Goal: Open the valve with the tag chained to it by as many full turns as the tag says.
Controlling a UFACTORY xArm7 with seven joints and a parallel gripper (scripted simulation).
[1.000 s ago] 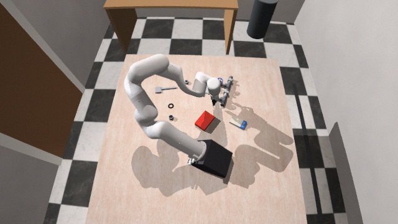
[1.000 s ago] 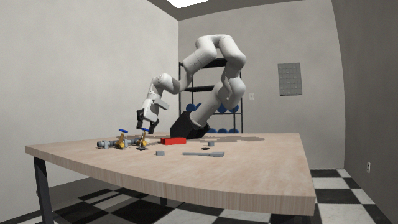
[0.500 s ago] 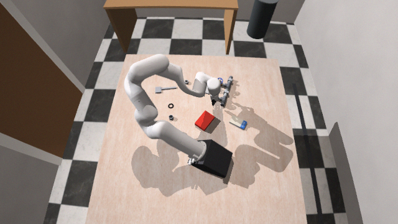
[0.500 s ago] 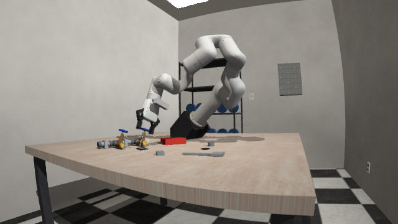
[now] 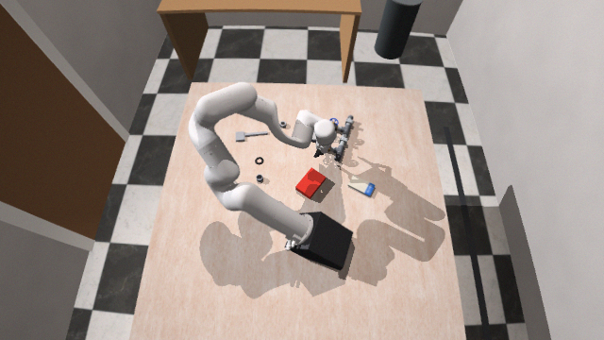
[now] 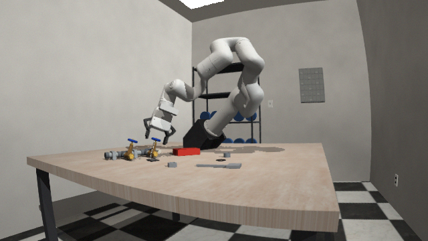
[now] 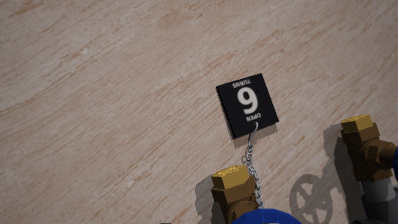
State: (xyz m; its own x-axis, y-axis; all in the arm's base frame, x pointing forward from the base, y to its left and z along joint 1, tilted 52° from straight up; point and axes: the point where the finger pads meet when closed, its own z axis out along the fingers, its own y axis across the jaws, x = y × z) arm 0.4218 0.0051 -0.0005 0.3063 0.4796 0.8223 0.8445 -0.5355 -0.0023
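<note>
Two brass valves with blue handwheels stand on a grey pipe. The valve nearer the arm has a chain running to a black tag that lies flat on the table. The tag is seen upside down and reads OPEN 6 TURNS. The other valve has no tag. My gripper is open wide, just over the tagged valve's blue handwheel, with the fingertips to either side of it and not gripping it.
A red block lies near the valves. A blue and white piece, a grey tool, a black ring and small grey nuts are scattered around. The arm's black base stands at the table's front.
</note>
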